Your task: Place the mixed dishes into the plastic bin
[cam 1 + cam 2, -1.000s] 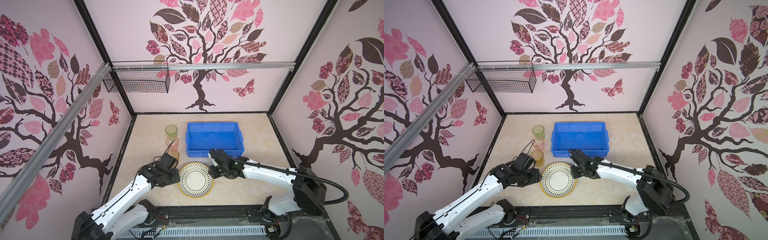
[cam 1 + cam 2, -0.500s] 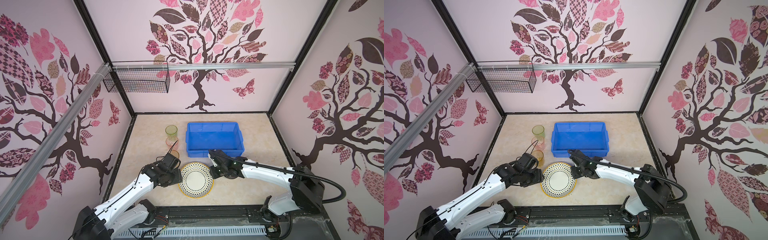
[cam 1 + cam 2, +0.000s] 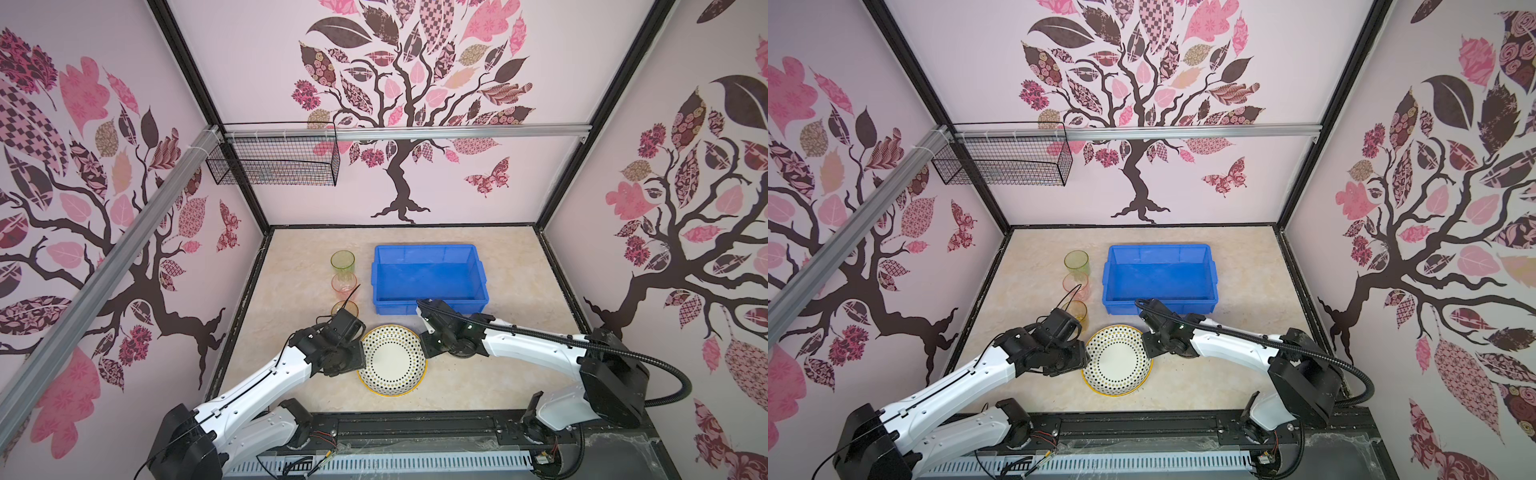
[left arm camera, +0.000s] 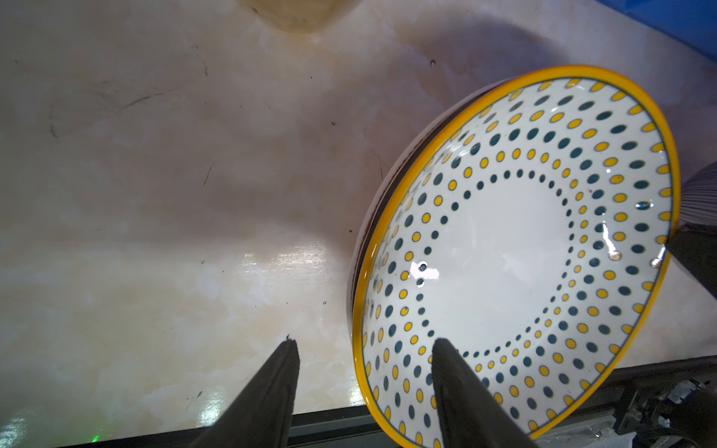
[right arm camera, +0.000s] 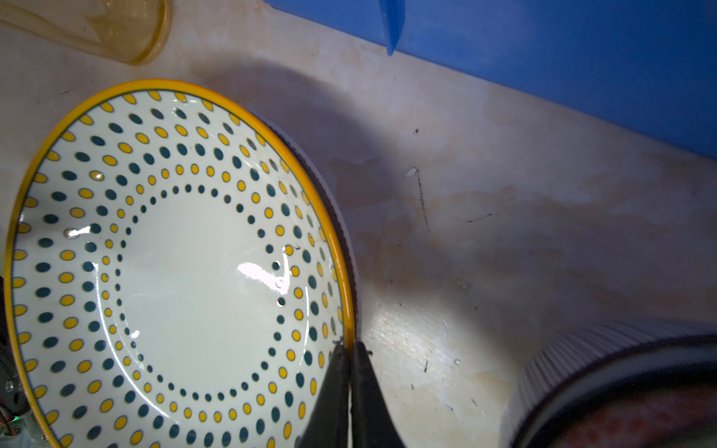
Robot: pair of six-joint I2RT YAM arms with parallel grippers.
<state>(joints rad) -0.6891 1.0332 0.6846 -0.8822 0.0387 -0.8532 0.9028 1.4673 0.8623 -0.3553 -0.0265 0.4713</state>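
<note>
While your right hand (image 5: 350, 347) is pinched tight on the right rim of the dotted plate (image 3: 392, 359), your left hand (image 4: 365, 343) stands partly open astride its left rim. The plate is over the bench (image 3: 490, 382), just near of the blue bin (image 3: 430, 249), outside it.

Dotted plate (image 4: 516, 263): glossy glazed ceramic, smooth, glare spots. Table (image 4: 155, 194): polished marble-look top, scuffed. Bin (image 3: 428, 278): blue plastic, dull sheen. Green tumbler (image 3: 343, 262): translucent plastic. Basket (image 3: 274, 164): black metal wire.
</note>
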